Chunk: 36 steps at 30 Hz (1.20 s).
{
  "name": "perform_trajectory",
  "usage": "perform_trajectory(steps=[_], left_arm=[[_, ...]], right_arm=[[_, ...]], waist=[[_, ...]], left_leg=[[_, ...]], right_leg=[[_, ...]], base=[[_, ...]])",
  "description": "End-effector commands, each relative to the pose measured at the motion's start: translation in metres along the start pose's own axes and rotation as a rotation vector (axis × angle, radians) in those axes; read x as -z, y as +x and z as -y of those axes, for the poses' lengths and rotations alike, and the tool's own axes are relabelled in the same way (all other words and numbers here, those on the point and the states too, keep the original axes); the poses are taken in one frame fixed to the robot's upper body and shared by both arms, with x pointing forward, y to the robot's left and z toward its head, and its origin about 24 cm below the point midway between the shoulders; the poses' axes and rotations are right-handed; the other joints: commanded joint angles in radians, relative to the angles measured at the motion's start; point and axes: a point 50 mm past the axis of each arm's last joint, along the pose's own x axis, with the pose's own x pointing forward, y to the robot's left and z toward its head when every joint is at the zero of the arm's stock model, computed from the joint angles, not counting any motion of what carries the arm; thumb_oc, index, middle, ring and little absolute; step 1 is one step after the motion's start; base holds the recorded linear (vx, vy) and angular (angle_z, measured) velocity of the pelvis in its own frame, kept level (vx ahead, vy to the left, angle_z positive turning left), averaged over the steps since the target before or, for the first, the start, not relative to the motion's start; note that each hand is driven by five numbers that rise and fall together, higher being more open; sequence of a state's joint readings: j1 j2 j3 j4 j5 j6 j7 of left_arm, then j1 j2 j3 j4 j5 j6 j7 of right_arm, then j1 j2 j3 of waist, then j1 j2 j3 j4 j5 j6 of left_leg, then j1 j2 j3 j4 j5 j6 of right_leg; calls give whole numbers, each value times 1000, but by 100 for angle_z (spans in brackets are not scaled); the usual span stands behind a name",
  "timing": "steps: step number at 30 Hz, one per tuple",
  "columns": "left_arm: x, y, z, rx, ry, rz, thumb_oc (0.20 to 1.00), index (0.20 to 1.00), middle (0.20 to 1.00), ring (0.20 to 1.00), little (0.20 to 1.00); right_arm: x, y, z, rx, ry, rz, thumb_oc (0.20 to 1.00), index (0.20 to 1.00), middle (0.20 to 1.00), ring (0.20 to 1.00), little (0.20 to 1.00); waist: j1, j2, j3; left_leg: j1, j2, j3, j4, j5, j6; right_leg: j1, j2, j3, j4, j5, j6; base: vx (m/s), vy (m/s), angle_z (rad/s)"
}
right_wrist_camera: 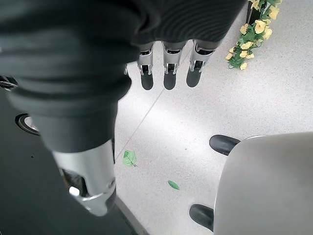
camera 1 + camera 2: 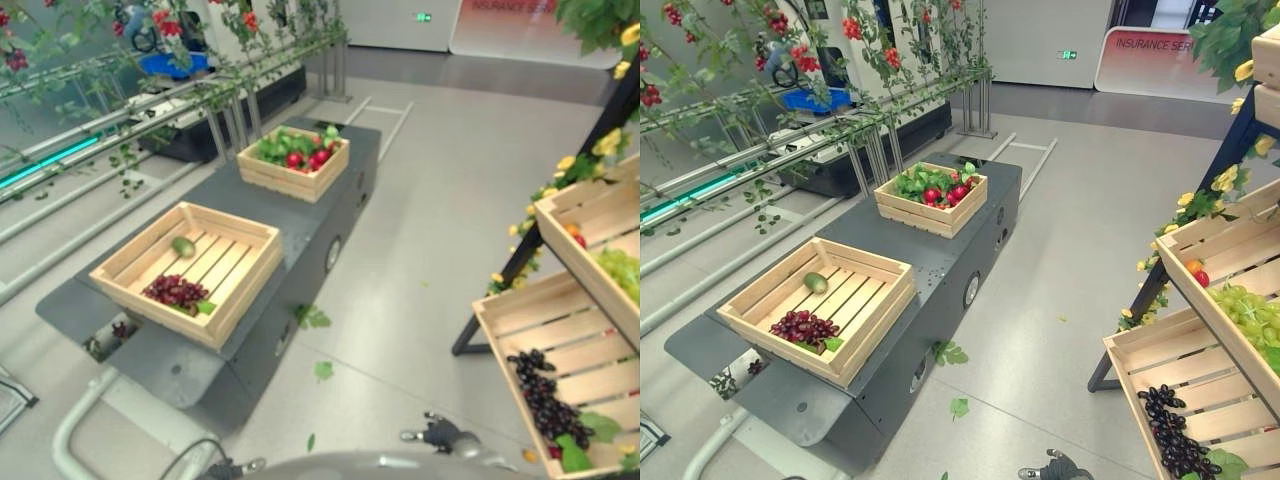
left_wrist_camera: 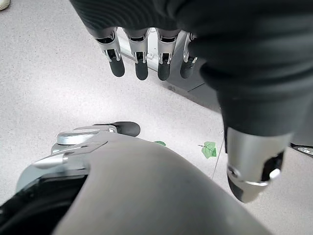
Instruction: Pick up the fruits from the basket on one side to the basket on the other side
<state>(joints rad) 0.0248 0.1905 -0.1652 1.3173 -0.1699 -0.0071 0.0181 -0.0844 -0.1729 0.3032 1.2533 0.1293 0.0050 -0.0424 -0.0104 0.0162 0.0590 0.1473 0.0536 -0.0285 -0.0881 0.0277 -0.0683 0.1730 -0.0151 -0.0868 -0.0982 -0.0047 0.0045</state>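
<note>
1. The dark cart (image 2: 330,215) stands on the floor to the robot's left and front, and it carries two wooden crates.
2. The rack (image 2: 1230,300) with slanted wooden trays stands to the right. Its lower tray (image 2: 1170,370) holds black grapes (image 2: 1175,435), and the tray above holds green grapes (image 2: 1245,310) and some small red and orange fruit.
3. The near crate (image 2: 195,265) on the cart is almost empty. Inside lie one bunch of dark red grapes (image 2: 175,291) with a leaf, and one green fruit (image 2: 183,246) apart from it on the slats.
4. The far crate (image 2: 293,163) is full of green leaves and red fruits (image 2: 308,158).
5. The left hand (image 3: 142,54) hangs low over the floor, fingers straight and relaxed, with nothing in it.
6. The right hand (image 1: 166,63) also hangs over the floor, fingers straight, thumb apart, and it holds nothing.
7. A few green leaves (image 2: 322,369) lie loose on the floor beside the cart.
8. I judge that no fruit is in hand now, so the step is a new pick. The fruits on both sides are well apart from the hands.
9. The next move probably calls for the robot to face one crate, raise an arm over its rim, and close the fingers around one fruit. The grapes are soft and need a gentle hold.
</note>
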Motion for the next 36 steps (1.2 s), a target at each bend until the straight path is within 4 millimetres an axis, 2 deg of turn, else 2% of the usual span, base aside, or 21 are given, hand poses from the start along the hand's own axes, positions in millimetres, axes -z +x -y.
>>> perform_trajectory(steps=[1, 5, 8, 12, 15, 19, 36], left_arm=[[-18, 2, 12, 26, -6, 7, 1000, 1000, 1000, 1000, 1000], [-22, 3, 11, 17, 19, 20, 1000, 1000, 1000, 1000, 1000], [-15, 2, 11, 11, 28, -4, 1000, 1000, 1000, 1000, 1000], [-17, 2, 11, 12, 27, 3, 1000, 1000, 1000, 1000, 1000], [-24, 3, 14, 1, 164, 29, 1000, 1000, 1000, 1000, 1000], [-32, 3, 16, -4, 241, 56, 1000, 1000, 1000, 1000, 1000], [-43, 3, 16, -28, 255, 91, 1000, 1000, 1000, 1000, 1000]], right_arm=[[-17, 3, 10, 22, -29, 29, 1000, 1000, 1000, 1000, 1000], [-16, 2, 12, 27, -31, 31, 1000, 1000, 1000, 1000, 1000], [-14, 2, 7, 10, -37, 22, 1000, 1000, 1000, 1000, 1000], [-12, 2, 9, 15, -44, 17, 1000, 1000, 1000, 1000, 1000], [-12, 2, 8, 15, -69, 18, 1000, 1000, 1000, 1000, 1000], [-13, 2, 7, 14, -78, 23, 1000, 1000, 1000, 1000, 1000], [-23, 2, 18, 58, -68, 54, 1000, 1000, 1000, 1000, 1000]], waist=[[4, -19, 7], [2, -21, 15], [2, -24, 14], [2, -27, 16], [-4, -28, 21], [-8, -28, 24], [-19, -10, 79]], left_leg=[[34, -14, 1, 15, -89, 10], [35, -15, 0, 14, -91, 11], [36, -16, 3, 11, -93, 12], [37, -17, 5, 10, -94, 13], [38, -18, 7, 11, -98, 15], [44, -19, 9, 6, -102, 16], [-14, -2, 3, 11, -67, 0]], right_leg=[[8, -40, -43, 23, -38, 74], [7, -44, -43, 24, -36, 76], [6, -44, -42, 24, -37, 77], [6, -46, -41, 24, -37, 78], [3, -47, -37, 31, -39, 80], [5, -48, -38, 35, -43, 82], [-53, -33, -36, 36, -32, 71]], base=[[0, 0, 0], [8, 6, 0], [0, 0, 0], [0, 0, 0], [0, 0, 0], [8, 3, 0], [-34, -29, 0]])
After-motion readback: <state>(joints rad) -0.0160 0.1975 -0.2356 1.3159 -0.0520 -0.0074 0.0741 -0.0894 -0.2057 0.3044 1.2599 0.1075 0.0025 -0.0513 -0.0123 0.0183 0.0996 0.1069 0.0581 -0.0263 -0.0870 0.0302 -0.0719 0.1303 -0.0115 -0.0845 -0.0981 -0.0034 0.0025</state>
